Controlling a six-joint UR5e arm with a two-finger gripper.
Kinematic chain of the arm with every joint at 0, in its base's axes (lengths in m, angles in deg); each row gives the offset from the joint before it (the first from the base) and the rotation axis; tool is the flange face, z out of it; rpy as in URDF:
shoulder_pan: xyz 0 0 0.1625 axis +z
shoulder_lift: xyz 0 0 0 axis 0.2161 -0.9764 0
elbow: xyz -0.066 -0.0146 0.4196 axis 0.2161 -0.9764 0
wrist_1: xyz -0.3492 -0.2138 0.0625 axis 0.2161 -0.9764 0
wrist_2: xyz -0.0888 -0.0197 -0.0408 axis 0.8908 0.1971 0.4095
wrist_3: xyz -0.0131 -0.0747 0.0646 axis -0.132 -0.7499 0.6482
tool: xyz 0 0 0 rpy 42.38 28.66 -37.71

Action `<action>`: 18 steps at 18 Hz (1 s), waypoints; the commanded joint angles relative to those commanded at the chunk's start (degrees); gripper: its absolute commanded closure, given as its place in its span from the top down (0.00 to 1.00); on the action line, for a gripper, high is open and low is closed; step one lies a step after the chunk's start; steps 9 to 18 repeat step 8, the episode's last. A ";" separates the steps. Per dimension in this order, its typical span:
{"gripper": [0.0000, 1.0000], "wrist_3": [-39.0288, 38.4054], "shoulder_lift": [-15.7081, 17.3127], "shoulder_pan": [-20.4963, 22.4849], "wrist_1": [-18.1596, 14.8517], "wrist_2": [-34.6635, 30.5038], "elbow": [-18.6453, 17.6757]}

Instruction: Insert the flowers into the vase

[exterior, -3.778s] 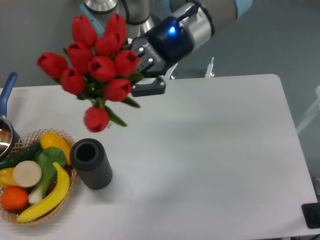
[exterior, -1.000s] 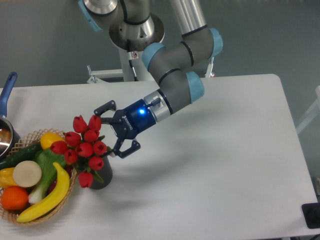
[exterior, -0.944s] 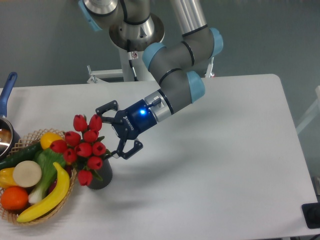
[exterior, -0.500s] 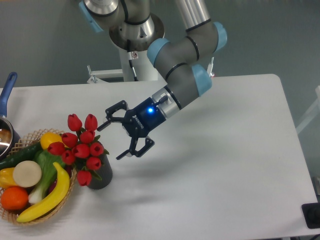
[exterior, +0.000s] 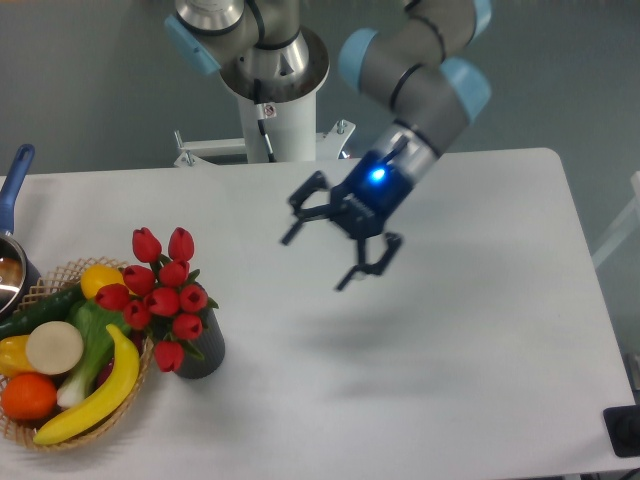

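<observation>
Flowers (exterior: 158, 295) in vase (exterior: 203, 356); fingers (exterior: 297, 223) spread, aloft.

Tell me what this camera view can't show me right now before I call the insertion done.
- vase mouth and stems: hidden behind the flowers, so seating depth is unknown.
- gripper: motion-blurred, fingertip detail lost, though the jaws stand open.
- pot: cut off by the left edge.
- basket far side: covered by produce.
</observation>
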 joint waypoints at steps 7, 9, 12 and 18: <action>1.00 -0.88 -1.93 0.00 -1.05 -27.45 5.46; 1.00 -0.97 -1.93 0.00 -1.84 -29.21 5.37; 1.00 -0.97 -1.93 0.00 -1.84 -29.21 5.37; 1.00 -0.97 -1.93 0.00 -1.84 -29.21 5.37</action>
